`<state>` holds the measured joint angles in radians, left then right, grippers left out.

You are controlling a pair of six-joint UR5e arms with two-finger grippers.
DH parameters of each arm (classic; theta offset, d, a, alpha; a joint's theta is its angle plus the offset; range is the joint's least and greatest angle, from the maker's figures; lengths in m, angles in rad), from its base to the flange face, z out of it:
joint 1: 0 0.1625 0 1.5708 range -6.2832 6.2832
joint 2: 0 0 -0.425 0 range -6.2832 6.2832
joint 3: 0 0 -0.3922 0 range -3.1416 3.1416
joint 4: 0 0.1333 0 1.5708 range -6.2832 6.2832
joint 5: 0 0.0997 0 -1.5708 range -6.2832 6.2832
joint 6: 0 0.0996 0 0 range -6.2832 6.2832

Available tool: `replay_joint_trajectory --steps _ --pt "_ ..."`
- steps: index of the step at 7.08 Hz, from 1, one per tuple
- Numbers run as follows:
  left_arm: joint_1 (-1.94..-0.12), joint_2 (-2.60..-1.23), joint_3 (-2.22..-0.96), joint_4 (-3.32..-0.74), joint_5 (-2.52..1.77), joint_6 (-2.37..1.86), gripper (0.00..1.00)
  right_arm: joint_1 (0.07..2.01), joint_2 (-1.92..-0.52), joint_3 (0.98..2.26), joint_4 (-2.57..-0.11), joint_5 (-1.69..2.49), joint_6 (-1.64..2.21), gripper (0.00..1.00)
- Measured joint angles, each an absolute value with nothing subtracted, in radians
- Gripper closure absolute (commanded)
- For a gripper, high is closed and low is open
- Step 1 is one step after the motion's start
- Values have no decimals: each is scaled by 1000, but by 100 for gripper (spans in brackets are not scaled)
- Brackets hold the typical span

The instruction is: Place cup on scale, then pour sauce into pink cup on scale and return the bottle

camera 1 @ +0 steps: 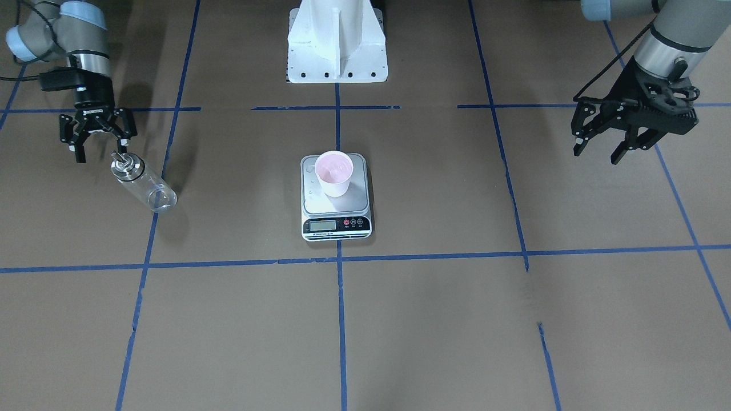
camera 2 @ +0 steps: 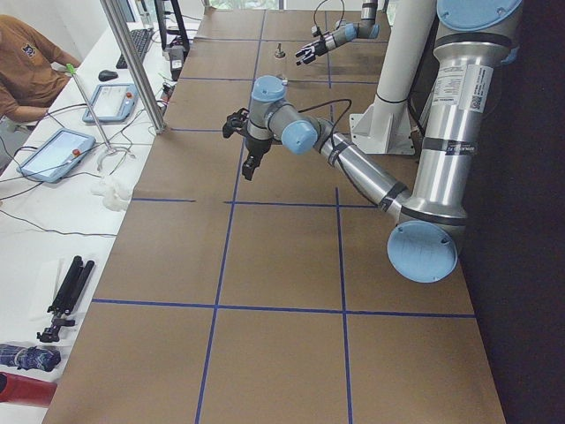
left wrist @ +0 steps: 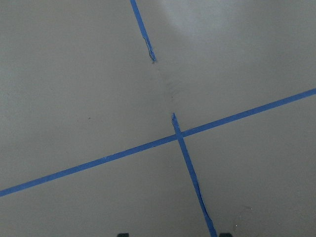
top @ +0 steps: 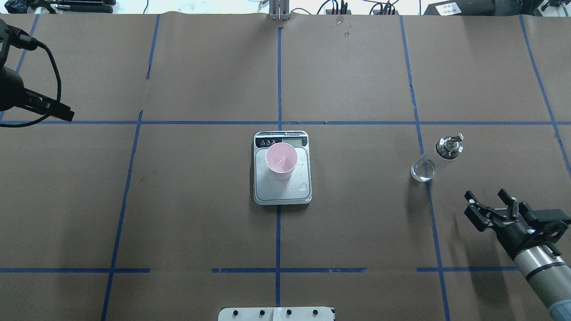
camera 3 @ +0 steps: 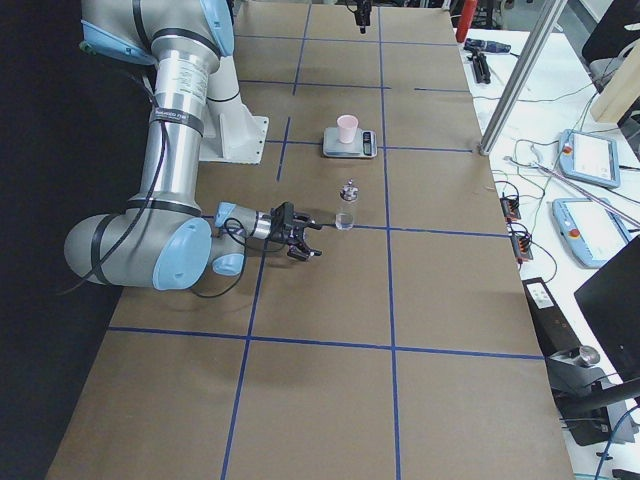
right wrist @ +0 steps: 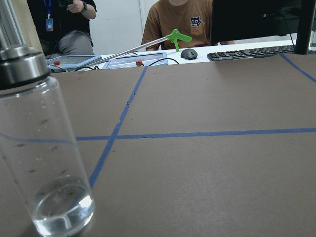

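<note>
**Cup and scale.** The cup [top: 281, 161] stands upright on the scale [top: 267, 189], near the middle of the platform. The scale sits at the centre of the table [top: 178, 200]. The first step of the task reads as complete. Several clear drops [top: 303, 186] lie on the bare platform to the right of the cup. Whether the cup holds liquid cannot be told for certain.

**Bottle.** The bottle [top: 433, 159] stands upright and unheld on the table, well to the right of the scale, with its base on a blue tape line [top: 428, 209]. Only a shallow layer of sauce [right wrist: 64, 210] shows at the bottom of the glass.

**Hands.** The right hand [top: 486, 196] hovers just near of the bottle, fingers spread and clear of the glass, holding nothing. The left hand [camera 1: 597, 154] hangs far to the left, also spread and empty, over bare table.

**Assessment.** The low sauce level and the drops on the platform suggest the pour is done and the bottle set back. That would leave only a clean withdrawal of the right hand without knocking the bottle. If the pour is in fact not yet made, the next move calls for closing the right hand around the glass body and carrying the spout over the cup.
</note>
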<state>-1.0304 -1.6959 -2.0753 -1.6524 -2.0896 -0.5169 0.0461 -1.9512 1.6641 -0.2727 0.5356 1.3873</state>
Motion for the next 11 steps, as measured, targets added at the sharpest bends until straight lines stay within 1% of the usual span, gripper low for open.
replay_joint_trajectory --steps 1,2,3,4,6,7,8,9,10,11 --pt "-1030 -1695 -2065 -1652 -2091 -513 31 69 -1978 1653 -217 600 1343 0" --pt "-1029 -1695 -2047 -1656 -2092 -510 32 136 -1993 1649 -193 702 1289 0" --pt "-1030 -1695 -2024 -1661 -2093 -508 32 251 -1995 1648 -184 854 1211 0" --pt "-1034 -1696 -2006 -1664 -2099 -497 32 402 -1981 1644 -184 1050 1128 0" --pt "-1103 -1696 -1961 -1665 -2169 -393 31 798 -1903 1596 -239 1517 917 0" --pt "-1162 -1696 -1920 -1666 -2210 -303 31 1009 -1835 1566 -341 1751 768 0" --pt "-1236 -1696 -1873 -1666 -2247 -209 11 1199 -1757 1548 -507 1975 593 0" --pt "-1337 -1699 -1806 -1666 -2299 -105 0 1356 -1689 1543 -709 2158 406 0" --pt "-1436 -1712 -1712 -1669 -2379 -6 0 1471 -1639 1544 -912 2280 216 0" --pt "-1492 -1737 -1633 -1674 -2441 51 0 1547 -1596 1550 -1114 2342 38 0"
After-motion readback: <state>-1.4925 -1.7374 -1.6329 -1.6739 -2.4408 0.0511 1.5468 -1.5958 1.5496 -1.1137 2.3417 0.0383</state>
